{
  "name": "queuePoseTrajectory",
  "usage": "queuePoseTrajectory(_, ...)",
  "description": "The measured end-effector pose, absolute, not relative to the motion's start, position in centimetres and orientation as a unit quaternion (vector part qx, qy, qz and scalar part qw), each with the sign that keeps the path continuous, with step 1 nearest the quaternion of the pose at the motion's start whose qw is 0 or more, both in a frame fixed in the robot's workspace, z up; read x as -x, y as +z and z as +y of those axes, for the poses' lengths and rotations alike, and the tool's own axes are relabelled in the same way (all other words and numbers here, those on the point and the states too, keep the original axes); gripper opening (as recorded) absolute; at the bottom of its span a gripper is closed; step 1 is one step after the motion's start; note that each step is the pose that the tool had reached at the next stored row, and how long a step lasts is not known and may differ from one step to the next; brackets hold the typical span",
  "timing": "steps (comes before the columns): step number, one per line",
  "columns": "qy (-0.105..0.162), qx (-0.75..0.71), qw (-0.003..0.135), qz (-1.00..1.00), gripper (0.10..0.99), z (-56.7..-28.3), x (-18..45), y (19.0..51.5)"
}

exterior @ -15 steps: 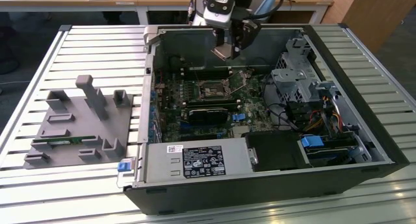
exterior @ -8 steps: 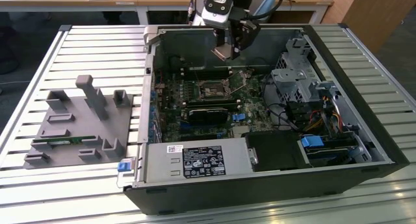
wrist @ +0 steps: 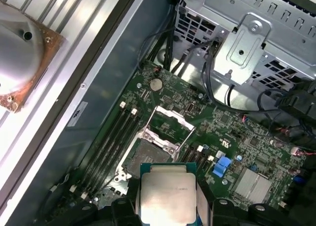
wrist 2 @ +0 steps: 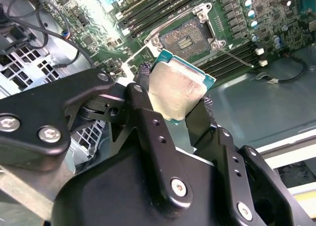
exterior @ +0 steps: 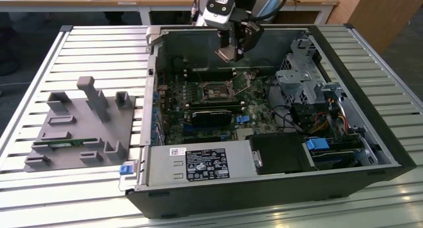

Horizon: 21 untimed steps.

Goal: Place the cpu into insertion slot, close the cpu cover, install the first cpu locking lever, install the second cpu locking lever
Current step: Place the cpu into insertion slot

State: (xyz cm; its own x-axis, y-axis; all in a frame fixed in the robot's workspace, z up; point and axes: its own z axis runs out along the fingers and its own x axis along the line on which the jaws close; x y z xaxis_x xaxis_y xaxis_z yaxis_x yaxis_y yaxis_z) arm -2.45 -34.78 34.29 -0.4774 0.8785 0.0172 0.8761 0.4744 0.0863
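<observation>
My gripper (exterior: 233,50) hangs inside the open computer case, above the motherboard and shut on the cpu (exterior: 227,54). Both wrist views show the cpu (wrist 2: 177,87) (wrist: 167,199) as a flat square chip with a dull silver top, pinched at two opposite edges by the black fingers (wrist 2: 144,95). The insertion slot (exterior: 215,92) (wrist 2: 185,39) (wrist: 144,156) lies bare on the green board below, a little apart from the chip. The cpu cover (wrist: 173,118) (wrist 2: 205,11) stands tilted up at one side of the slot. A thin locking lever (wrist 2: 237,55) (wrist: 185,137) sticks out beside it.
Long black memory slots (wrist: 116,132) flank the socket. A black graphics card (exterior: 213,116), a white-labelled grey power supply (exterior: 198,163) and a metal drive cage (exterior: 300,82) with cables crowd the case. A grey fixture tray (exterior: 79,124) sits at the exterior view's left on the slatted table.
</observation>
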Motion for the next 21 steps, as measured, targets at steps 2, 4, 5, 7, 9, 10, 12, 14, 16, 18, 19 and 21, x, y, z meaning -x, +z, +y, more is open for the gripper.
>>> queuePoseTrajectory(2, 0.041, -0.520, 0.015, 0.853, 0.541, -34.76, 2.45, 34.20)
queuePoseTrajectory(4, 0.041, -0.532, 0.016, 0.845, 0.541, -34.75, 2.44, 34.12)
queuePoseTrajectory(5, 0.041, -0.538, 0.016, 0.842, 0.541, -34.75, 2.44, 34.09)
queuePoseTrajectory(7, 0.041, -0.548, 0.016, 0.836, 0.541, -34.74, 2.44, 34.02)
queuePoseTrajectory(9, 0.041, -0.554, 0.017, 0.831, 0.541, -34.73, 2.47, 33.98)
queuePoseTrajectory(10, 0.041, -0.556, 0.017, 0.830, 0.541, -34.73, 2.50, 33.97)
queuePoseTrajectory(12, 0.040, -0.559, 0.017, 0.828, 0.541, -34.73, 2.59, 33.94)
queuePoseTrajectory(14, 0.041, -0.561, 0.017, 0.827, 0.541, -34.73, 2.70, 33.90)
queuePoseTrajectory(16, 0.041, -0.562, 0.017, 0.826, 0.541, -34.73, 2.76, 33.86)
queuePoseTrajectory(18, 0.041, -0.562, 0.017, 0.826, 0.541, -34.73, 2.80, 33.82)
queuePoseTrajectory(19, 0.041, -0.562, 0.017, 0.826, 0.541, -34.73, 2.81, 33.79)
queuePoseTrajectory(21, 0.041, -0.563, 0.017, 0.825, 0.541, -34.73, 2.83, 33.75)
